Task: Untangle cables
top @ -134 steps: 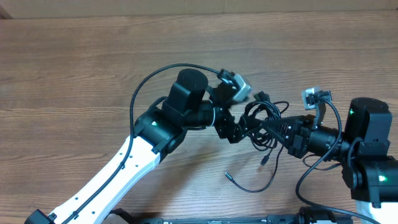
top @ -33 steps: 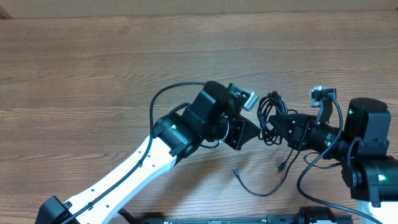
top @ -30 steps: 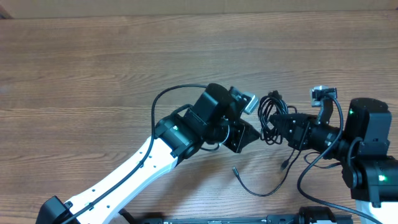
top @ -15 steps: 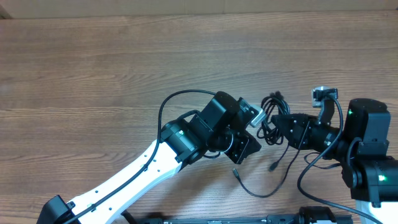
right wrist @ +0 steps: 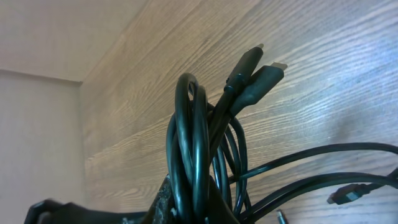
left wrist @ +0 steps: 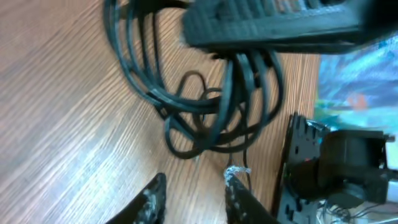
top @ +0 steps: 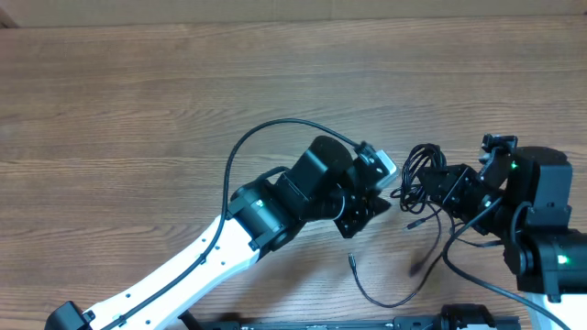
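Note:
The cables (top: 418, 168) hang as a coiled black bundle, and my right gripper (top: 435, 184) is shut on them. In the right wrist view the loops (right wrist: 194, 134) are pinched between the right gripper (right wrist: 205, 190), with two plug ends (right wrist: 254, 70) sticking up. One loose cable trails down to a plug tip (top: 352, 261) on the table. My left gripper (top: 374, 203) sits just left of the bundle. In the left wrist view the left gripper (left wrist: 194, 176) is open with only bare wood between its fingers (left wrist: 152, 198), and the coil (left wrist: 205, 109) hangs ahead of it.
The wooden table (top: 138, 110) stretches to the left and back. My left arm's thick wire (top: 257, 137) arcs above its wrist. The right arm's base (top: 550, 238) stands at the right edge. A table-edge rail (top: 321, 323) runs along the front.
The left gripper has opened and shifted slightly right and up. The right gripper has pulled the bundle to the right, away from it. The trailing cable has swung below.

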You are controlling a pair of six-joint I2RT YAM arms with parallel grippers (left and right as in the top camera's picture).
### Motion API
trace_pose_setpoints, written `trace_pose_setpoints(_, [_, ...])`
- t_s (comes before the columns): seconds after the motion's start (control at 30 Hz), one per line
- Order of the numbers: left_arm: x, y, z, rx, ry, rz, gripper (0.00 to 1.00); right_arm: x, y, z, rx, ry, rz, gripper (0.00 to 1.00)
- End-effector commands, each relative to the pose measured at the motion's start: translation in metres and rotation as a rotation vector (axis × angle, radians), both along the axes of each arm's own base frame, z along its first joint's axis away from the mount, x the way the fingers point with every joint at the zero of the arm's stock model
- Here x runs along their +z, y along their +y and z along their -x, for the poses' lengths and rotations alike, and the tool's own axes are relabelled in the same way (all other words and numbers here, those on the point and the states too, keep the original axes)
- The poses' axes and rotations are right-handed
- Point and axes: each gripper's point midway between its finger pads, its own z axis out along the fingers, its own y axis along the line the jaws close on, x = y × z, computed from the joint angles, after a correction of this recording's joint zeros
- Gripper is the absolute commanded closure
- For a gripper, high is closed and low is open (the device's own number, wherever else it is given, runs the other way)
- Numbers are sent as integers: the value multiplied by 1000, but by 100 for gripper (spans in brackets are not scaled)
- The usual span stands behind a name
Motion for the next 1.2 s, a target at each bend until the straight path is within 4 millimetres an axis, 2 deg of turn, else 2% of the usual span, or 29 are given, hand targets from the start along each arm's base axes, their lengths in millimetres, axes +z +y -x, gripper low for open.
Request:
trace_pose_setpoints(0.0, [10,-3,6,-112,-185,-19,62,4,6,-3,3,13,-43,96])
trace_pose_setpoints(0.1, [9,-2,5,-109,-190,-25,58,5,12,-3,34,15,-72,96])
trace_pose_setpoints(0.37, [6,5,-14,-1,-224,-71,58,16,26,0,110,-9,-141,96])
trace_pose_setpoints(0.6, [8,22,-49,242,-246,-112,62,19,31,1,133,-15,-163,96])
trace_pose_setpoints(0.9, [29,15,-60,304,-266,-15,62,21,34,3,149,-16,-179,96])
trace_pose_setpoints(1.17, [41,4,-56,272,-278,45,62,22,35,3,157,-17,-187,96])
